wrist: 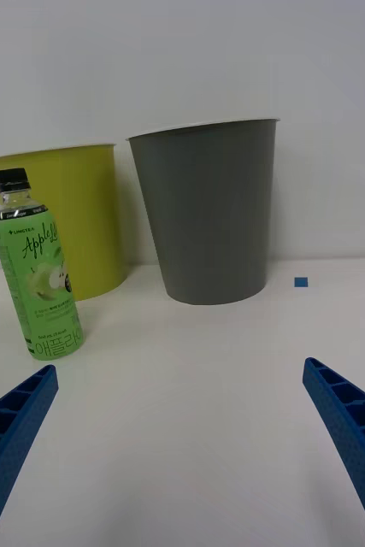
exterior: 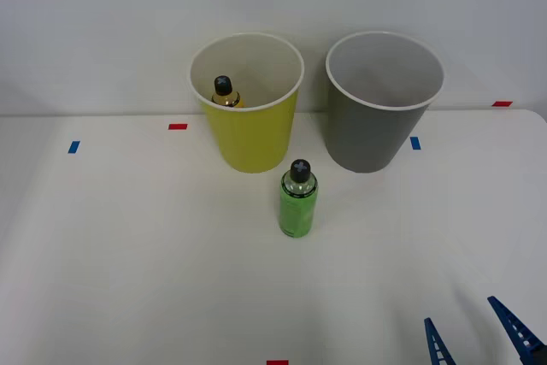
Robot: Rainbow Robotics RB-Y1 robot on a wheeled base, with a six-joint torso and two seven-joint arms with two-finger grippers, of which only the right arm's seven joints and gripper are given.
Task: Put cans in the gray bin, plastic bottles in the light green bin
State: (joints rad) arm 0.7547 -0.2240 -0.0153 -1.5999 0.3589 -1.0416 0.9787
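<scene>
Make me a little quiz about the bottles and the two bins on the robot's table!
1. True or false: the green bottle stands upright on the table.
2. Which bin holds the amber bottle? A) the gray bin B) the light green bin
3. Fill in: the right gripper has its fingers ____.

Key
1. True. It stands in front of both bins.
2. B. Its black cap sits below the rim.
3. Open, with nothing between them.

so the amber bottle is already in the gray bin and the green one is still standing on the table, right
Not quite. The amber bottle is in the light green bin, not the gray bin, as the front view shows. The green bottle does stand on the table.
</scene>
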